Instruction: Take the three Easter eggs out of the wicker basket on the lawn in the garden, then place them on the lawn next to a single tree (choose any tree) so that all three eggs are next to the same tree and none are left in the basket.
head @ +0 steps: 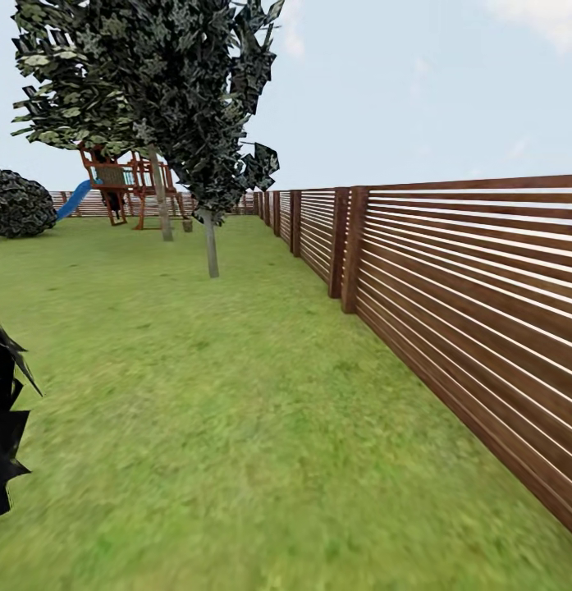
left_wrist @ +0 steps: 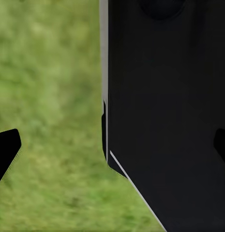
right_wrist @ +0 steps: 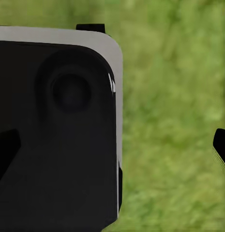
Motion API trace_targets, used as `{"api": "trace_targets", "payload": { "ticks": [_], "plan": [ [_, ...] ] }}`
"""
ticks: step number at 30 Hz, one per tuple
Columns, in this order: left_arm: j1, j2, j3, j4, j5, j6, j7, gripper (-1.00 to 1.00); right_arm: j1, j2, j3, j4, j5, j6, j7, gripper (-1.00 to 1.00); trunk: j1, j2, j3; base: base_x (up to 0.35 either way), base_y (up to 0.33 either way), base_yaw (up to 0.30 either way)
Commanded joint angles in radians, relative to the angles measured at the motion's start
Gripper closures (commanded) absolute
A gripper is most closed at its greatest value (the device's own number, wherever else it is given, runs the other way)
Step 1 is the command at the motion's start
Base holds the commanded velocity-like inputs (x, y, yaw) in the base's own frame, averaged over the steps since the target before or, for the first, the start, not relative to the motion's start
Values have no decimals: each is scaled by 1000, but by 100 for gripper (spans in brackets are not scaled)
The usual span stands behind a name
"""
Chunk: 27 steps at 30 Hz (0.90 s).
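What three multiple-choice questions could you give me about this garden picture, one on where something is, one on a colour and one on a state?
1. Where does the wooden fence run in the head view?
A. along the right side
B. along the left side
C. only straight across the front

2. What colour is the slide on the play tower?
A. red
B. blue
C. yellow

3. How do the left gripper's fingertips stand in the left wrist view?
A. closed on an egg
B. closed on a basket handle
C. far apart, nothing between them

Answers: 1 A, the slats recede along the right edge of the lawn. 2 B, it is blue beside the dark bush. 3 C, the tips sit at opposite edges.
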Motion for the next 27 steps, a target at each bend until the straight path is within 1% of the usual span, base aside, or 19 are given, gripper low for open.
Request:
{"api": "trace_targets", "payload": {
  "ticks": [1, 27],
  "plan": [
    [0, 0, 0, -2, 0, 0, 0, -100, -1, 0, 0, 1, -1, 0, 1, -100, 1, 0, -1, 330, 0, 0],
    [0, 0, 0, -2, 0, 0, 0, -100, -1, -1, 0, 1, -1, 0, 1, -100, 1, 0, -1, 330, 0, 0]
  ]
}}
